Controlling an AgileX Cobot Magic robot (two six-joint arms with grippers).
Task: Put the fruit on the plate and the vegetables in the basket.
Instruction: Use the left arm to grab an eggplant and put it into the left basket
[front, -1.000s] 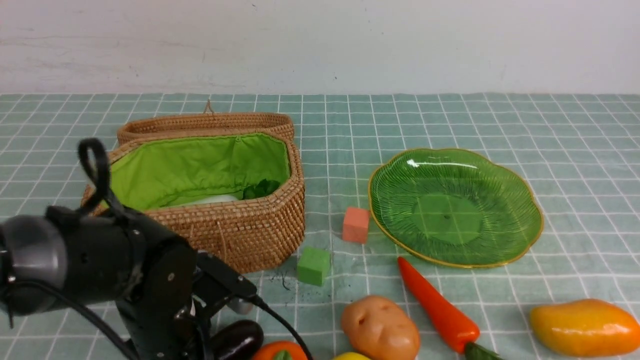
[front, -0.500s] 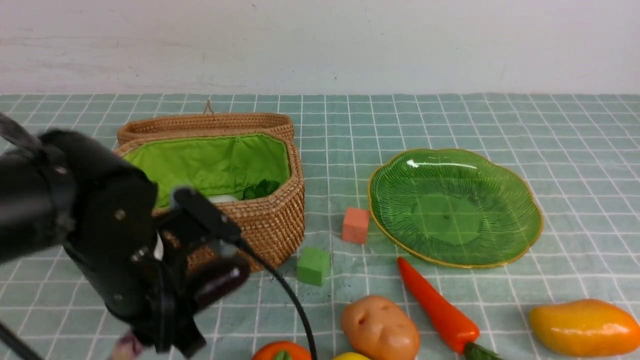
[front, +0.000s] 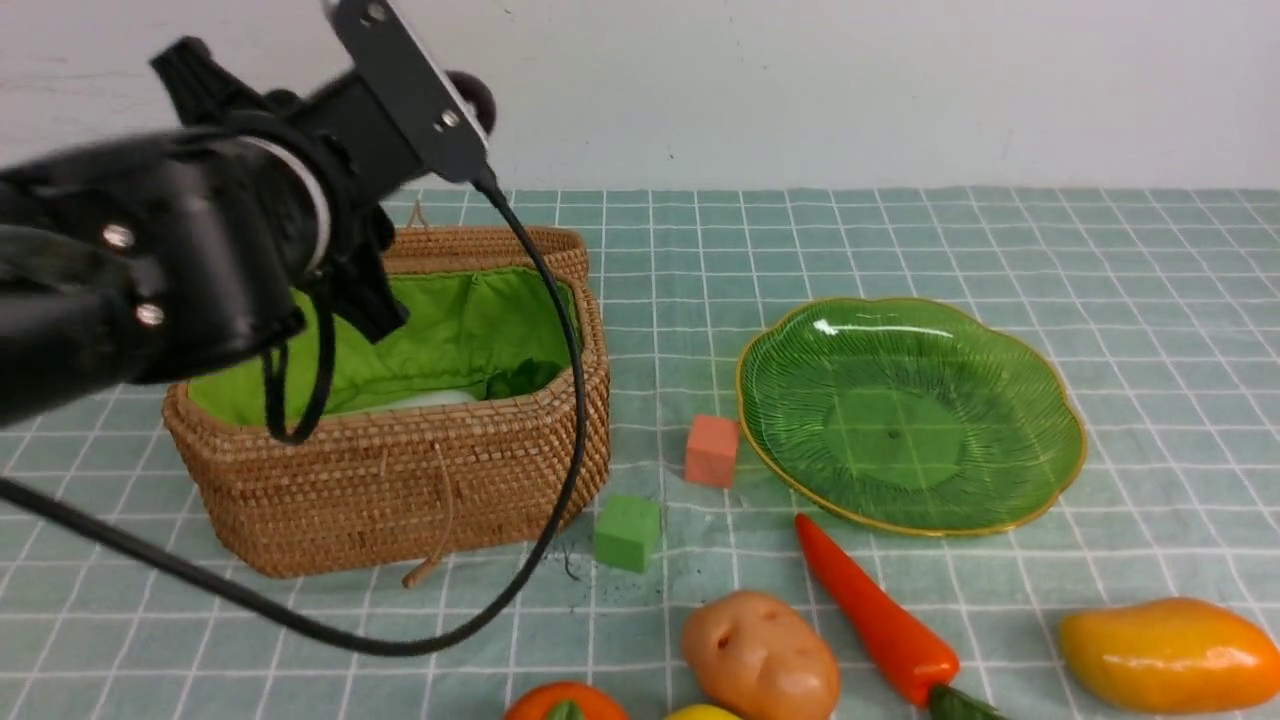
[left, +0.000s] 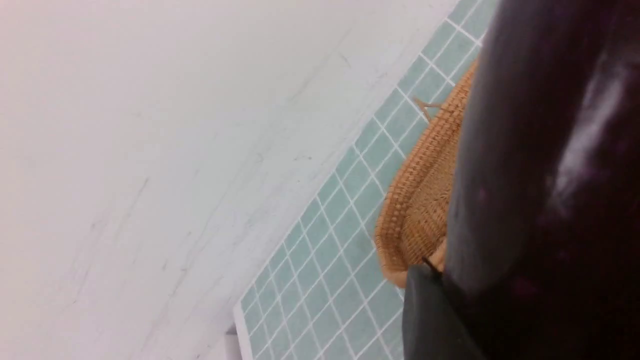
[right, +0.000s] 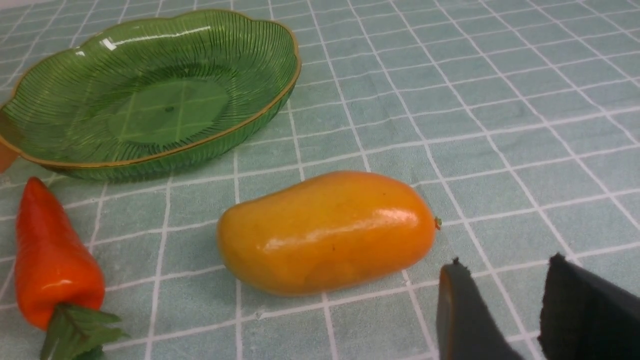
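Left gripper is clamped on the eggplant up above the left end of the basket, which sits open underneath, so it's basically a straight-down drop I'd say.

Our checked worktop carries basket, plate, potato and carrot; the mango lies just ahead of our right jaws.

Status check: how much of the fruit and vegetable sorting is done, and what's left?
Done: only the radish lies in the basket. In hand: the left end effector holds the eggplant, raised by the basket, not yet released. Left: potato and carrot lie on the cloth, as do mango, persimmon and lemon; the plate holds nothing. The right end effector sits open near the mango.
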